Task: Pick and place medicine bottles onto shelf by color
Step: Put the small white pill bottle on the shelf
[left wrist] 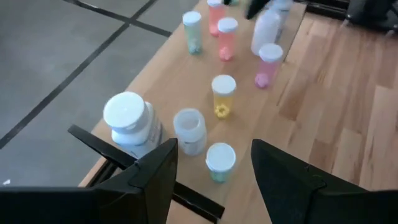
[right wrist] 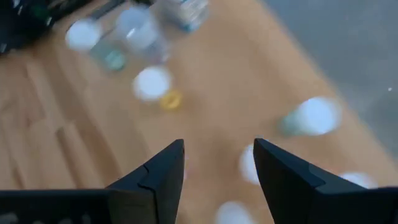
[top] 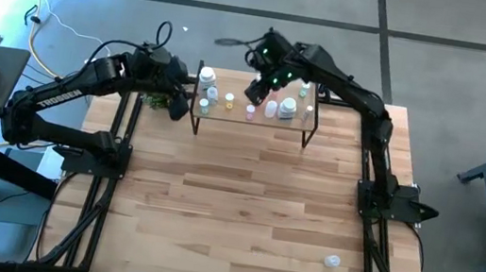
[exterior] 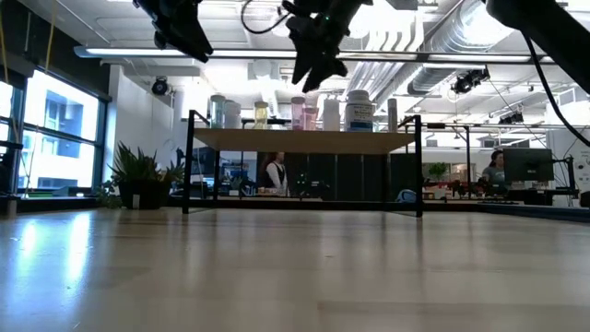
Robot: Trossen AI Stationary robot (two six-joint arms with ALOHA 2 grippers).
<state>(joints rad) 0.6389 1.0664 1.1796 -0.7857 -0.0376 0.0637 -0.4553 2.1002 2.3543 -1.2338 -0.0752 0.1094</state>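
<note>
High view straight down over desk (top: 243, 203), low view level across it, wrist views close above shelf (top: 256, 114), shelf shared by all

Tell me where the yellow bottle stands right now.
In the left wrist view, the yellow bottle stands on the shelf, between a pink bottle and a clear bottle.

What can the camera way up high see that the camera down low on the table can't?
Only the high view shows a lone white bottle lying on the tabletop near the front right, far from the shelf, plus both arms' bases.

Only the low view shows the room behind, with people at desks.

Both show the shelf with bottles on it, and the left gripper and right gripper above it, both open and empty.
</note>
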